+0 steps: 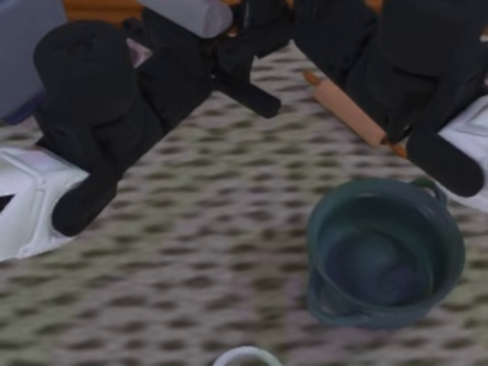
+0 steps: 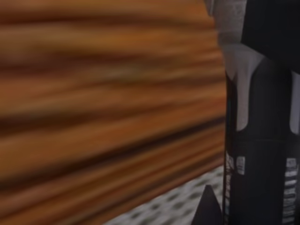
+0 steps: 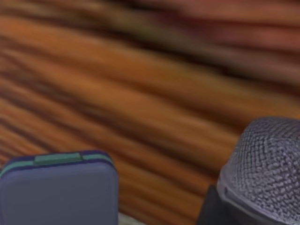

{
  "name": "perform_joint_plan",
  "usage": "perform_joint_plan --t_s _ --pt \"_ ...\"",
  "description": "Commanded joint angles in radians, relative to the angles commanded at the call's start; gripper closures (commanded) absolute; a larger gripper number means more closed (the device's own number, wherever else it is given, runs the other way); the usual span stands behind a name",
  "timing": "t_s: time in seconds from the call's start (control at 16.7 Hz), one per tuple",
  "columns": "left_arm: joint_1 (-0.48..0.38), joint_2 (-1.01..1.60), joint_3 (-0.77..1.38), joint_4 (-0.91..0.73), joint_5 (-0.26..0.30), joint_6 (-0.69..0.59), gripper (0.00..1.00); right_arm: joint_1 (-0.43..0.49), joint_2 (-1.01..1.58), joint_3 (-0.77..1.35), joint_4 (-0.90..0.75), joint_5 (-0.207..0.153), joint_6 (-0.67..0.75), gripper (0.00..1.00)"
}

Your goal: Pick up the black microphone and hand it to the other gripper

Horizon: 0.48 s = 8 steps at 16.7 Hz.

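The black microphone is up in the air between my two arms, near the back middle of the table. Its silver-grey mesh head (image 3: 269, 168) fills a corner of the right wrist view. Its black handle (image 2: 260, 164) with pale markings stands very close in the left wrist view. In the top view, my left gripper (image 1: 229, 53) and right gripper (image 1: 313, 34) meet among black arm parts, and the microphone is mostly hidden there. A slim black rod (image 1: 252, 93) pokes out below the left gripper. Which gripper grips the microphone does not show.
A tan rolling pin (image 1: 351, 113) lies partly under my right arm. A dark green basin (image 1: 385, 252) with two handles sits front right. A blue-grey box (image 1: 27, 53) stands back left, also in the right wrist view (image 3: 56, 187). A white round rim (image 1: 245, 356) shows at the front edge.
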<state>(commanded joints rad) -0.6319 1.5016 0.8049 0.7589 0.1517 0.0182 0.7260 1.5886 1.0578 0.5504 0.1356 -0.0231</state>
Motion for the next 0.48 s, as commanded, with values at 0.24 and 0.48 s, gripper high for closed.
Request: perform_joint_plan --t_s 0.24,0.48 --pt "0.000 0.000 0.000 0.000 0.000 0.000 1.00 0.000 0.000 0.000 0.000 0.000 0.000 1.00" --pt "0.000 0.000 0.000 0.000 0.000 0.000 0.85 0.000 0.000 0.000 0.000 0.000 0.000 1.00"
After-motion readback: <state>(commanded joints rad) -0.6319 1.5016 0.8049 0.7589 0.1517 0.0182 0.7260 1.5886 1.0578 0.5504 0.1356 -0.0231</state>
